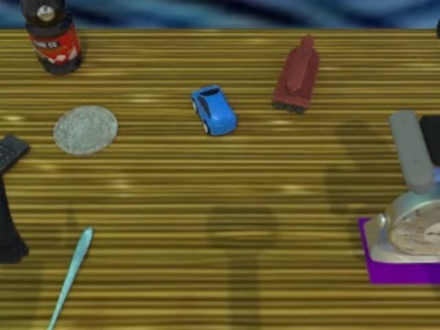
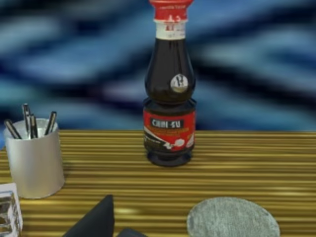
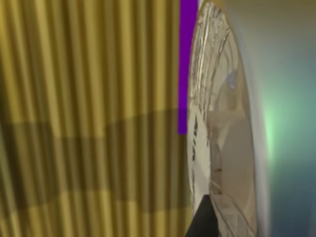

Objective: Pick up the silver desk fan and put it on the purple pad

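Fan (image 3: 217, 123) filled the right wrist view, resting on the purple pad (image 1: 402, 269) by the worktop's right edge. Right gripper (image 1: 416, 161) beside it; jaws' state untellable. Left gripper (image 1: 10, 152) parked, unreadable too.

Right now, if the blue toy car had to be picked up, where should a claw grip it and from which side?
Judging by its pose, grip the blue toy car across its two long flanks, coming straight down from above. It sits on its wheels on the bare table, nose tilted towards the top view's upper left, so the claw should turn to match. Nothing stands close beside it.
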Tool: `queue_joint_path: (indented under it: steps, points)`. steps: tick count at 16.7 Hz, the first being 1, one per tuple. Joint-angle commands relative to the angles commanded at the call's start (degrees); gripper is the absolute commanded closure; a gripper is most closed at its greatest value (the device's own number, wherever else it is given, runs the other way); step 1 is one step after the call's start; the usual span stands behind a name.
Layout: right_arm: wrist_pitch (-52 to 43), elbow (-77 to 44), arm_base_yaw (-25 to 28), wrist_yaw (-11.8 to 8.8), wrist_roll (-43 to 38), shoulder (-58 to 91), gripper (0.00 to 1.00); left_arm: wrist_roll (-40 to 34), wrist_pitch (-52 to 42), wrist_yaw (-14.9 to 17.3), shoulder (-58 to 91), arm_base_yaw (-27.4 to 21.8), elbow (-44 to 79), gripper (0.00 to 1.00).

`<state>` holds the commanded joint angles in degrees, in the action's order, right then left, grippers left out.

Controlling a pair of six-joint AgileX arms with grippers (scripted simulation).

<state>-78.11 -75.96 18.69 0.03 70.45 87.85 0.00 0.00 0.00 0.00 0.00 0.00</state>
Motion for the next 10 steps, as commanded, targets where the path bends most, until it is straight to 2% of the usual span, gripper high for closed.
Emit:
queue_joint_path:
  steps: [4, 10]
  points:
    - [0.09, 0.07, 0.31, -0.02, -0.11, 0.23, 1.00, 0.00, 0.00, 0.00, 0.00, 0.00, 0.00, 0.00]
    - [7.79, 6.80, -0.13, 0.00, 0.11, 0.97, 1.00, 0.00, 0.00, 0.00, 0.00, 0.00, 0.00, 0.00]
